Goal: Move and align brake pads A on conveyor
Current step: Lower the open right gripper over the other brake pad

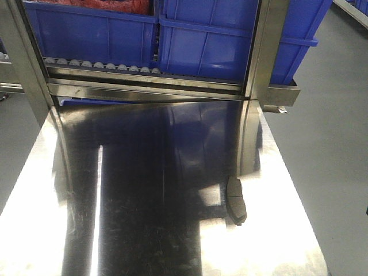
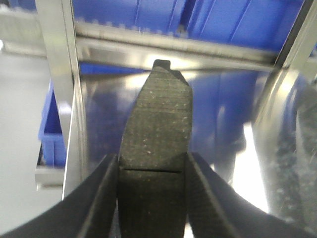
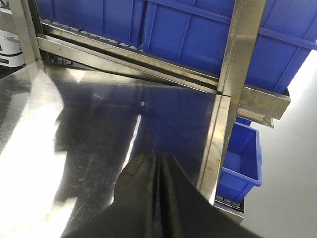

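In the front view, a dark grey, slightly curved oblong brake pad lies flat on the shiny steel tabletop. It sits at about 4 o'clock on the surface, near the right edge, with its long axis running 12 to 6. At 12 o'clock, blue plastic bins stand on a steel roller rack.

The left pincer pinches a second dark grey brake pad with a thin groove across it. Its black fingers touch both long sides, and the tabbed end points to 12 o'clock.

The right pincer is pressed together, with only a thin slit between its fingers. The brake pad on the table shows at its 9 o'clock, partly hidden.
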Tool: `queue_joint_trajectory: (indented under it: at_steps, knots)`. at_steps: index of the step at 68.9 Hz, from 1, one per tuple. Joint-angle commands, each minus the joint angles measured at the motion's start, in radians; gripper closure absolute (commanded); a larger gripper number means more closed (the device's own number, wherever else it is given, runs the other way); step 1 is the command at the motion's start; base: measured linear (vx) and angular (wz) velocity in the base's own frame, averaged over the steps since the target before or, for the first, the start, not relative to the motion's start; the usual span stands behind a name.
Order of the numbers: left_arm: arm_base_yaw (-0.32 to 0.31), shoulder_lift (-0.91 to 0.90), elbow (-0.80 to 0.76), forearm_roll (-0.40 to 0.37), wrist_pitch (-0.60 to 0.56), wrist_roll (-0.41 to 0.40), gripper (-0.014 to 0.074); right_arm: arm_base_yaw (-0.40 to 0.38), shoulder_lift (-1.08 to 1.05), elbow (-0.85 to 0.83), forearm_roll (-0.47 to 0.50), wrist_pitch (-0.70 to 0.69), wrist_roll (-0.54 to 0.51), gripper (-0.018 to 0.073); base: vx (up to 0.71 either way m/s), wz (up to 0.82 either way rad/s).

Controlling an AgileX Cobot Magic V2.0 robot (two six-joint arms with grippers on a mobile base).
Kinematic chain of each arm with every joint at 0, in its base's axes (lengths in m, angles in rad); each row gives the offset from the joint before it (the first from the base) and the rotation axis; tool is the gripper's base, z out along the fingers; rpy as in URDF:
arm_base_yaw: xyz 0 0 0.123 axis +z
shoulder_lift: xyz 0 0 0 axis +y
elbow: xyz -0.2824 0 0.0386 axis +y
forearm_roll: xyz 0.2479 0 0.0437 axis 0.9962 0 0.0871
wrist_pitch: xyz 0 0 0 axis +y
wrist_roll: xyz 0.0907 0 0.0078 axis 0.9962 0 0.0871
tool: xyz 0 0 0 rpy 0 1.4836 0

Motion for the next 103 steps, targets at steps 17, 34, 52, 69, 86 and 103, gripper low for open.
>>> queue_joint_trajectory:
  at_steps: [17,34,52,69,86,103]
  knots:
    - [-0.001,-0.159,0.045,-0.009,-0.140,0.000,0.0499,-0.002,0.010,-0.026,-0.007,-0.075,-0.005,0.0563,0.00,0.00]
    - [-0.001,-0.158,0.045,-0.009,-0.135,0.000,0.0500,-0.002,0.010,-0.026,-0.007,-0.075,-0.005,0.0563,0.00,0.00]
    - [-0.001,-0.158,0.045,-0.009,-0.135,0.000,0.0500,-0.002,0.010,-0.026,-0.007,-0.075,-0.005,0.0563,0.00,0.00]
    - [-0.001,-0.158,0.045,-0.009,-0.135,0.000,0.0500,-0.002,0.010,-0.026,-0.007,-0.076,-0.005,0.0563,0.00,0.00]
    - [-0.001,-0.158,0.045,-0.009,-0.135,0.000,0.0498,-0.002,0.010,-0.026,-0.007,-0.076,-0.005,0.0563,0.00,0.00]
    - [-0.001,-0.158,0.045,-0.009,-0.135,0.000,0.0498,-0.002,0.010,-0.026,-0.008,-0.075,-0.005,0.0554,0.00,0.00]
